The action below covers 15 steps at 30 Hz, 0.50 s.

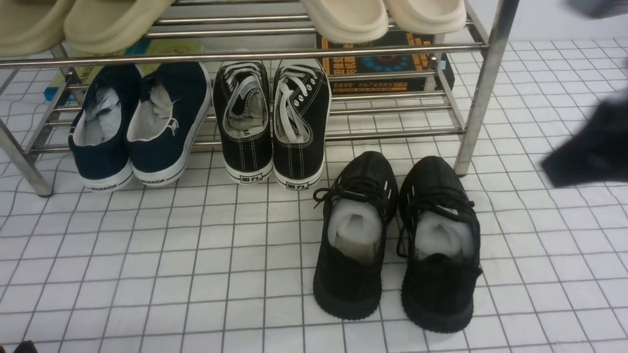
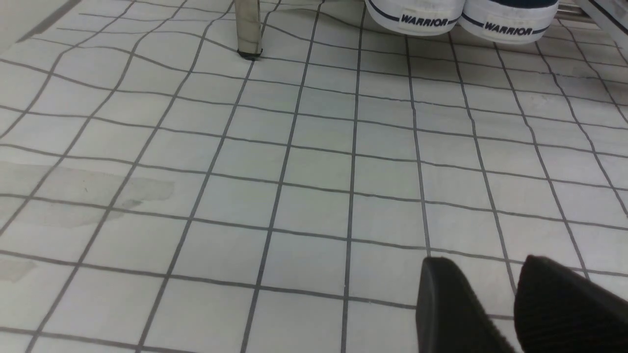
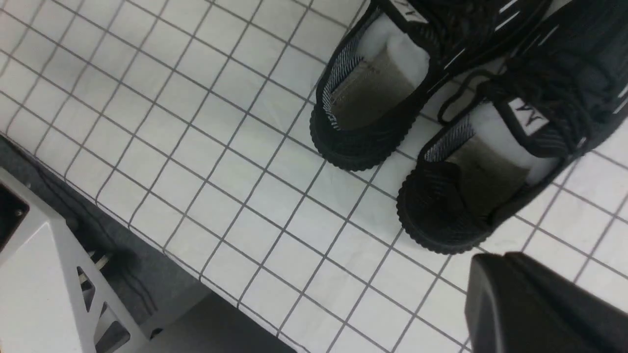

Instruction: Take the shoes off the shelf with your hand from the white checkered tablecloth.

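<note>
The shoes, two all-black knit sneakers with white stuffing [image 1: 351, 274] [image 1: 439, 289], stand side by side on the white checkered tablecloth [image 1: 196, 255], just in front of the steel shelf [image 1: 483, 88]. The right wrist view shows their heels [image 3: 363, 142] [image 3: 436, 211]. My right gripper [image 3: 493, 262] hangs shut and empty high above the cloth, to the right of the shoes, touching nothing. In the front view it is a blurred dark shape [image 1: 588, 147] at the right edge. My left gripper [image 2: 485, 262] is open over bare cloth, with nothing between its fingers.
On the shelf's lower tier sit navy slip-ons [image 1: 137, 127] and black canvas sneakers with white laces [image 1: 274, 127]. Beige slippers [image 1: 343, 14] lie on the upper tier, with a dark box [image 1: 382, 63] behind. The cloth's near edge and a grey frame [image 3: 39, 274] show below.
</note>
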Available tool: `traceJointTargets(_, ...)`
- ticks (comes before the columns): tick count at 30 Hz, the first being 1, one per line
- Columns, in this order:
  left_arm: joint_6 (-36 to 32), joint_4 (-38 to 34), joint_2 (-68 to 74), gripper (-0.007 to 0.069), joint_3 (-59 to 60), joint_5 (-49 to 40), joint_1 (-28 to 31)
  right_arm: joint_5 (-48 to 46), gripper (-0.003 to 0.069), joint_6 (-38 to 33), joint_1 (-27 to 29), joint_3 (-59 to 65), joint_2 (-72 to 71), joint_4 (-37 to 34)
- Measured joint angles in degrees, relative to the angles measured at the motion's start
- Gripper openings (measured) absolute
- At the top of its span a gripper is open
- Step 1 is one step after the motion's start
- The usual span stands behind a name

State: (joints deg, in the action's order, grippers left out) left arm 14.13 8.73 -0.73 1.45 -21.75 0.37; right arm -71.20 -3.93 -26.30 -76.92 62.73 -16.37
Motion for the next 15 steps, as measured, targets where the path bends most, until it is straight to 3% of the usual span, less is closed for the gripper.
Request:
traceJointTargets(4, 0.0, 0.0, 0.0, 0.0239, 0.0, 0.0, 0.0, 5.4, -0.0014, -0.4, 0.0, 9.4, -16.4, 2.1)
traceJointTargets(6, 0.0, 0.0, 0.0, 0.0239, 0.0, 0.0, 0.0, 17.9, -0.0013, -1.0, 0.0, 18.9, -29.7, 2.2)
traceJointTargets(7, 0.0, 0.0, 0.0, 0.0239, 0.0, 0.0, 0.0, 17.9, -0.0013, -1.0, 0.0, 19.9, -29.7, 2.2)
traceJointTargets(11, 0.0, 0.0, 0.0, 0.0239, 0.0, 0.0, 0.0, 42.5, -0.0011, -1.9, 0.0, 41.2, -49.5, 1.1)
traceJointTargets(15, 0.0, 0.0, 0.0, 0.0239, 0.0, 0.0, 0.0, 52.7, -0.0010, -2.8, 0.0, 54.5, -55.9, 1.0)
